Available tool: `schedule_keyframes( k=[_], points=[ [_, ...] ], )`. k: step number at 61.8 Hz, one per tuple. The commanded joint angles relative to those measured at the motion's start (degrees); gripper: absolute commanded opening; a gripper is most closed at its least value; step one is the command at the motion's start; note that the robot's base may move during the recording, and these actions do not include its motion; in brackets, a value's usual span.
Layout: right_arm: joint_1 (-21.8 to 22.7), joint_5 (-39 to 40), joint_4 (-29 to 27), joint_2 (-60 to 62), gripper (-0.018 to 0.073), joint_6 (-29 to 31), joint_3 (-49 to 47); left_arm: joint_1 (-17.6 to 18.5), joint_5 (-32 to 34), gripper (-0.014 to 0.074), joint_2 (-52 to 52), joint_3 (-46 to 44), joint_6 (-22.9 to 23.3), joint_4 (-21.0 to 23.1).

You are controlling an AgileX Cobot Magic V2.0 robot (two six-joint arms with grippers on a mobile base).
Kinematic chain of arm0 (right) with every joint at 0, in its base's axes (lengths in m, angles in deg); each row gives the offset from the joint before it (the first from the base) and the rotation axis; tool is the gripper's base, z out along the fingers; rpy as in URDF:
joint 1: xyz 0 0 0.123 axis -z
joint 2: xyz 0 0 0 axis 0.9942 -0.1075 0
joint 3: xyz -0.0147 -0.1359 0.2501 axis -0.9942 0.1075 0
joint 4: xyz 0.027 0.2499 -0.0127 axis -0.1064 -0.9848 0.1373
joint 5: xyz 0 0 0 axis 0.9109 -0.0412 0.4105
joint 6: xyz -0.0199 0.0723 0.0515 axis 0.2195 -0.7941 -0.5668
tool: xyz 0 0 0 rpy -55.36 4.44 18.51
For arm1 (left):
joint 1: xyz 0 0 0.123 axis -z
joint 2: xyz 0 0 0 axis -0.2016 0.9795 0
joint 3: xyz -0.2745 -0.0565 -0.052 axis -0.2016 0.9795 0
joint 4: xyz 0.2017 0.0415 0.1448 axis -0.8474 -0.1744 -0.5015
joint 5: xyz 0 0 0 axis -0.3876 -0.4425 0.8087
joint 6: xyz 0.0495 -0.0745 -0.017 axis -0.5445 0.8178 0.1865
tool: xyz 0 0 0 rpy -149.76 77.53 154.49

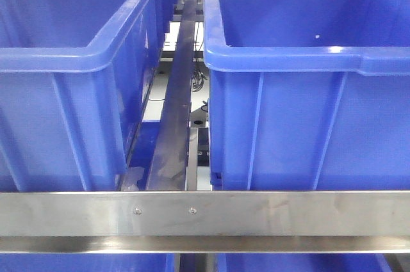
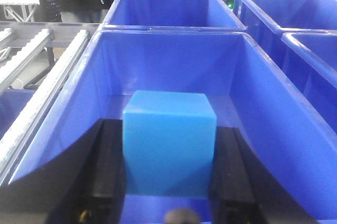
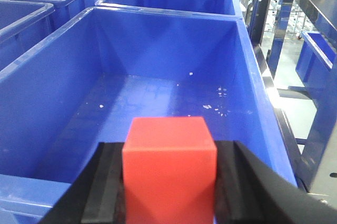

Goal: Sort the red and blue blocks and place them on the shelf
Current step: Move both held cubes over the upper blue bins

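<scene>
The blue block (image 2: 169, 142) is a pale, bright sky-blue, plainly lighter than the deep royal-blue bin (image 2: 79, 108) around it, and the black fingers (image 2: 108, 174) of the left gripper (image 2: 169, 182) flank it on either side. The red block (image 3: 169, 168) is a flat, vivid red between the black fingers (image 3: 105, 184) of the right gripper (image 3: 169, 192), set against another royal-blue bin (image 3: 47, 66) whose floor beyond the block is flecked with small white specks. In the front view, two blue bins (image 1: 77, 54) stand behind a silver-grey steel shelf rail (image 1: 256, 214) streaked with dull smudges.
</scene>
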Motion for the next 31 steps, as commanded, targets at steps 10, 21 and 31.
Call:
schedule_keyframes(
  k=[10,21,31],
  points=[
    [0.2,5.2,0.0,-0.3,0.0057,0.4,-1.7,-0.1,4.9,0.0122,0.6,-1.6,0.0,0.0],
    [0.2,5.2,0.0,-0.3,0.0057,0.4,-1.7,-0.1,4.9,0.0122,0.6,-1.6,0.0,0.0],
    [0.2,5.4,0.0,-0.3,0.0057,0.4,-1.7,-0.1,4.9,0.0122,0.6,-1.6,0.0,0.0]
  ],
)
